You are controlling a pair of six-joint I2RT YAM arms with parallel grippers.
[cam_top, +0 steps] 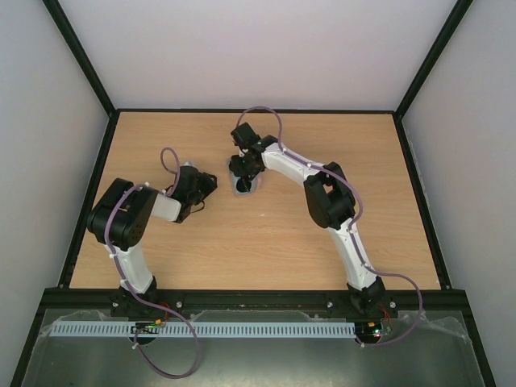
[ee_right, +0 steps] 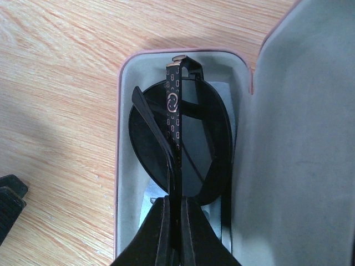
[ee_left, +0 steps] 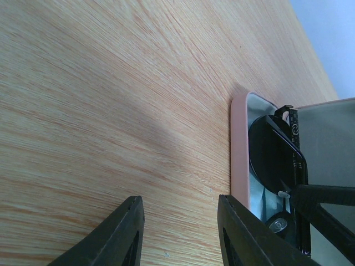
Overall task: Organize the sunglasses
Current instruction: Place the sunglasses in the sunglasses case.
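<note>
A light wooden surface point(cam_top: 266, 242) carried two robot arms mounted at its near edge. Towards the far middle lay an open pink case point(ee_right: 118, 155) with grey lining, its lid point(ee_right: 299, 138) standing up on the right in the right wrist view.

The sunglasses point(ee_right: 208, 155) sat inside the case's lower half, round dark lenses lying flat against the lining. One temple arm, dark with a small patterned print, crossed over the lenses lengthwise. The right end effector point(ee_right: 177, 206) reached down over the case, its two black fingers clenched together on that thin temple arm, pinching it just above the lenses.

The left end effector point(ee_left: 177, 221) hovered low over bare wood just to the left of the case, apart from it. Its fingers stood released with a clear gap between them and nothing in that gap; the nearer finger was close to the case's pink rim, and whether they touched could not be told.
</note>
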